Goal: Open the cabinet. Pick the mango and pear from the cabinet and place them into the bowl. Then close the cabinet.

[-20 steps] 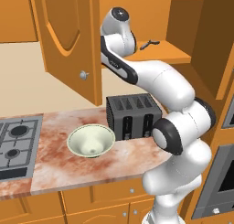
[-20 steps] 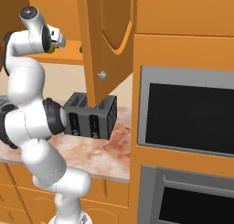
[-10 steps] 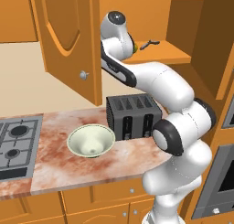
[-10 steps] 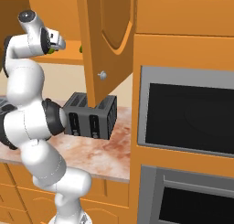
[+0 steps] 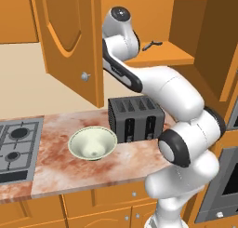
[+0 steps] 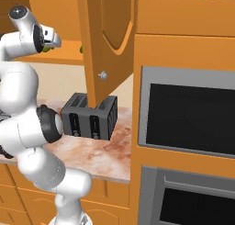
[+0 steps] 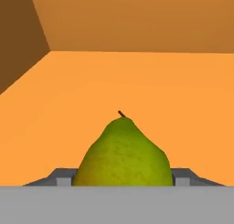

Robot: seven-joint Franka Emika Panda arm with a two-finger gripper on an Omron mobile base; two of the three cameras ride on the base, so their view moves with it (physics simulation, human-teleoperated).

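I have the arm reaching up into the open cabinet (image 5: 69, 41); the hand (image 7: 123, 184) sits low on the shelf with the pear (image 7: 123, 154) upright between its fingers, stem up; the fingers flank the pear's base on both sides, but I cannot tell whether they actually press it; the bowl (image 5: 93, 143) stands on the counter (image 5: 56, 162) below, just beside the toaster (image 5: 135, 119); a cabinet door hangs open above the bowl.
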